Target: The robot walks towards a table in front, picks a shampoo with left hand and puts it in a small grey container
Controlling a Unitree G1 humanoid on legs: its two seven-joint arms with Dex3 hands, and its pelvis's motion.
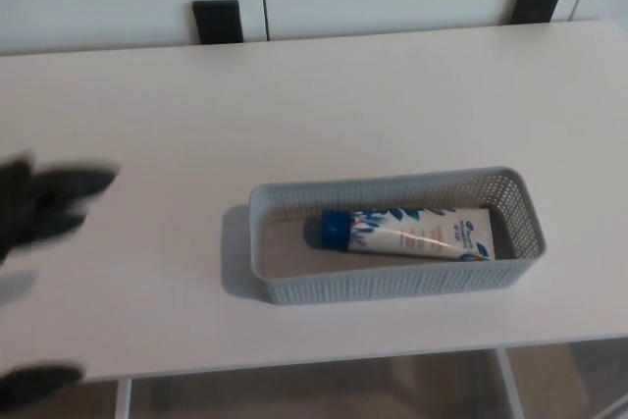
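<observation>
Shampoo tube (407, 233) lies flat inside the grey container (392, 287), its blue cap toward my left. The container sits near the front edge of the table (392, 95), with bare tabletop on every side. My left hand (49, 201), cut off at the frame's left border, is too blurred for me to tell whether it is spread or closed.

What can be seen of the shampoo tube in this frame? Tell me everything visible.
The white plastic shampoo tube has a blue cap and a blue leaf-like print, with lettering too blurred to read. It lies on its side inside the small grey perforated container on the white table, cap towards picture left, flat end towards the right, slightly angled. It rests on the container's floor. The blurred left hand is well clear of it.
</observation>
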